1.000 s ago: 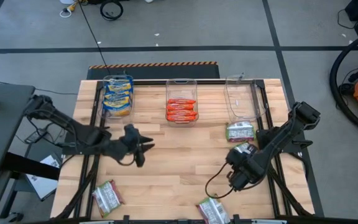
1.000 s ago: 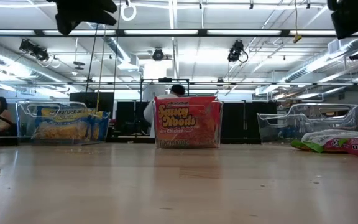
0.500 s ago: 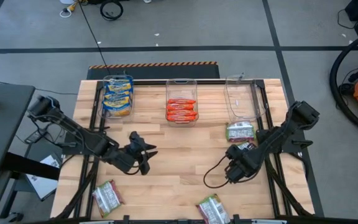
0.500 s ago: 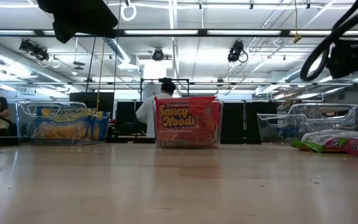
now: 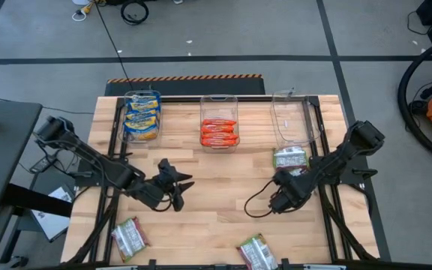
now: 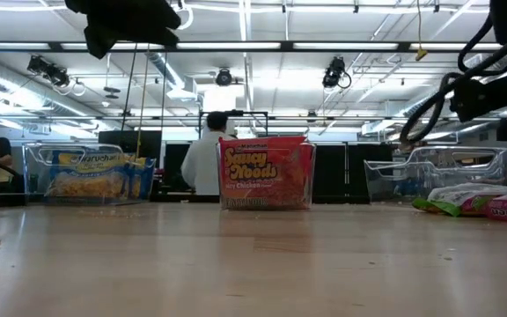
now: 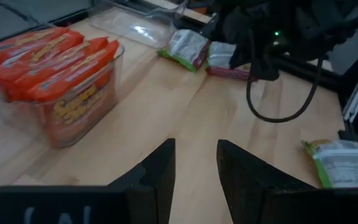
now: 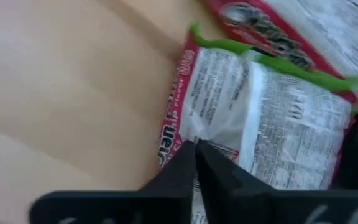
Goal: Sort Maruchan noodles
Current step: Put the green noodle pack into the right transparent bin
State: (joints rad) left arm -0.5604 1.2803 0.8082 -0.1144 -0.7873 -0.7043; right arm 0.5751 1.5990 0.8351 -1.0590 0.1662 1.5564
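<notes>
Right gripper (image 8: 196, 149), fingers pinched together, hangs over a silvery-white noodle packet (image 8: 272, 118) near the table's (image 5: 216, 169) right edge, w/ a second such packet (image 5: 289, 158) just behind it by the empty clear bin (image 5: 292, 118). Left gripper (image 7: 194, 163) – fingers slightly apart, holding nothing – hovers left of centre. Yellow packets (image 5: 142, 116) & orange-red packets (image 5: 219, 132) sit in back-edge bins; two more silvery packets (image 5: 129, 238) lie near the front edge.

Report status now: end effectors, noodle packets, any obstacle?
Right end effector shut on green-pink packet. Left end effector open, empty, mid-table. Two packets loose at near edge. No obstacle seen.
</notes>
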